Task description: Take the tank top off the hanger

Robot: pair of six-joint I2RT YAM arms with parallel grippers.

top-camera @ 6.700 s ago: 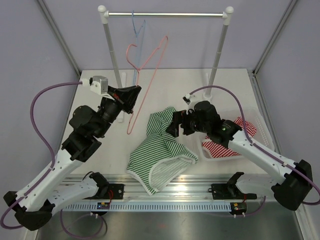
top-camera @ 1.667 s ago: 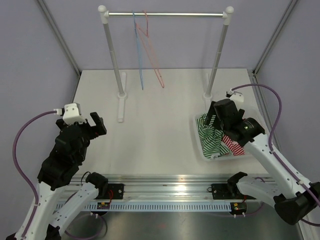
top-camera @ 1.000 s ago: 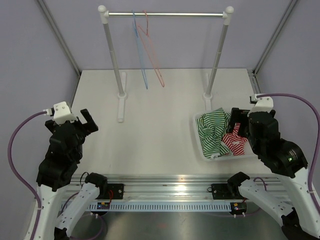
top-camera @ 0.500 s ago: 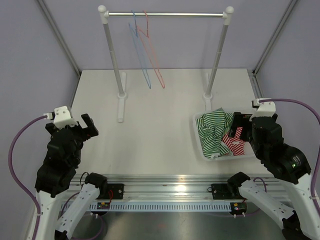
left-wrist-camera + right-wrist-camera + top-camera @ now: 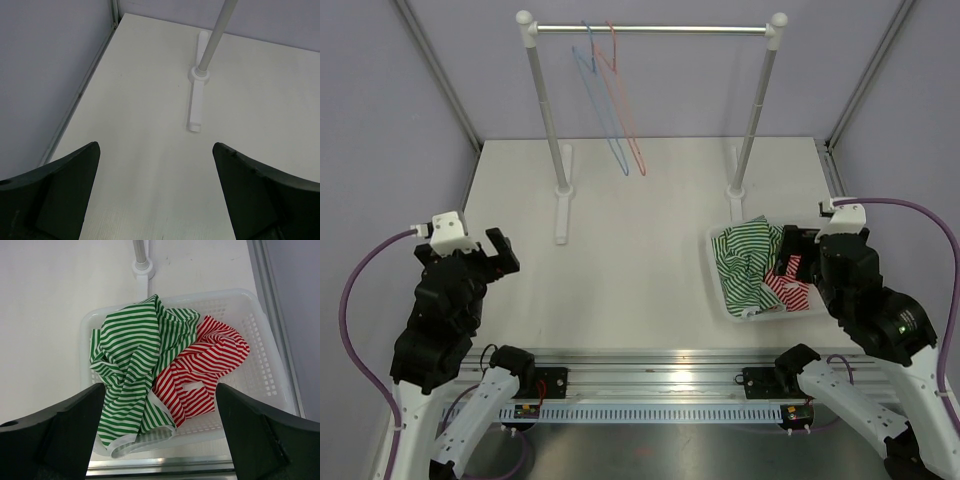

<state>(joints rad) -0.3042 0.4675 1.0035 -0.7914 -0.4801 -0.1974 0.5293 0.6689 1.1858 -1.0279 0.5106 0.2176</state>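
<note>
Now the green-and-white striped tank top (image 5: pixel 738 256) (image 5: pixel 134 357) lies off its hanger, crumpled in soft folds inside the white perforated plastic basket (image 5: pixel 712 270) (image 5: pixel 267 367). The basket sits just in front of the right post of the white-posted clothes rack with a metal bar (image 5: pixel 650 29). A red-and-white striped garment (image 5: pixel 786 290) (image 5: pixel 207 365) is bunched against the tank top, on the side farther from the rack's middle. The tank top's white-bound hem droops over the basket's near wall, the one away from the rack.

Two thin wire hangers hang bare from the rack's bar, both nearer its left post: a blue wire hanger (image 5: pixel 621 163) and, beside it, a red wire hanger (image 5: pixel 638 160), each tilted.

The right gripper (image 5: pixel 807 256) (image 5: pixel 160 387) hovers above the basket, its dark, wedge-shaped fingers spread wide and holding nothing. The left gripper (image 5: pixel 470 262) (image 5: pixel 155 160) is well in front of the rack's left post, over the matte white table (image 5: pixel 640 250). It is likewise spread apart and empty. Its camera looks toward the rack's long, flat white foot (image 5: pixel 196 102).
</note>
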